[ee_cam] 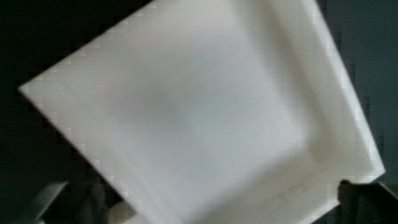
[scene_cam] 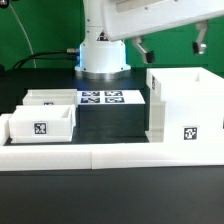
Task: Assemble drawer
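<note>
- Large box housing [scene_cam: 188, 100] [ee_cam: 178, 110] fills the wrist view and stands on the bench [scene_cam: 110, 200] directly below the hand [scene_cam: 172, 47].
- Hand hovers above it with fingers spread wide, pinching nothing.
- Front tray [scene_cam: 40, 128] and rear tray [scene_cam: 50, 97] stand well apart from the hand, toward the exterior view's left.
- Marker board [scene_cam: 100, 98] lies between the trays and the housing; a low white wall [scene_cam: 110, 155] runs in front.

A white box [ee_cam: 178, 110] fills the view, blurred, its broad flat face lying askew with a raised rim along two edges. A dark surface [ee_cam: 36, 30] lies around it. The gripper [ee_cam: 196, 203] shows dark fingertips wide apart, one beside the box's rimmed corner.
</note>
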You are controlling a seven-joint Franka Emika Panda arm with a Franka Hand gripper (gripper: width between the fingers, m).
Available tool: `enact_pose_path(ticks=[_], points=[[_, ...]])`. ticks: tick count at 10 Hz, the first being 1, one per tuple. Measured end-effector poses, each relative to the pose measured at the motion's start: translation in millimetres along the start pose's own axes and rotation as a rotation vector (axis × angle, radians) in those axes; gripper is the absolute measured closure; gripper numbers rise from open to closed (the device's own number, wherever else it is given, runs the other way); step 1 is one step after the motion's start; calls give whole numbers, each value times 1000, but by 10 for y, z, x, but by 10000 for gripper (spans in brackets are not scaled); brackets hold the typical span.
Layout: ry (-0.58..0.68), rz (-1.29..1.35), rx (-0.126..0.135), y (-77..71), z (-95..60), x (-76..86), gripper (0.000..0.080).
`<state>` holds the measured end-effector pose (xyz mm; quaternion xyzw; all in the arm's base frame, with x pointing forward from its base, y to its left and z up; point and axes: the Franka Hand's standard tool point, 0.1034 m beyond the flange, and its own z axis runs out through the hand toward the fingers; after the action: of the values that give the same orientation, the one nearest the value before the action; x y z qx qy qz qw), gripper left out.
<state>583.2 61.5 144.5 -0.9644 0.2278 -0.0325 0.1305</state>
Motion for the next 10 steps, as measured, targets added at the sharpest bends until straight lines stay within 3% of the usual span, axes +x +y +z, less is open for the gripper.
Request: enact_pose_path(ticks=[1, 4, 5, 8, 10], points=[[2, -73, 2, 72, -8, 38, 150], [2, -182, -2, 75, -5, 37, 150], [-2, -222, -15, 134, -12, 49, 150], [10, -277, -103, 625, -91, 128, 150], [34, -300, -131, 952, -94, 176, 150]])
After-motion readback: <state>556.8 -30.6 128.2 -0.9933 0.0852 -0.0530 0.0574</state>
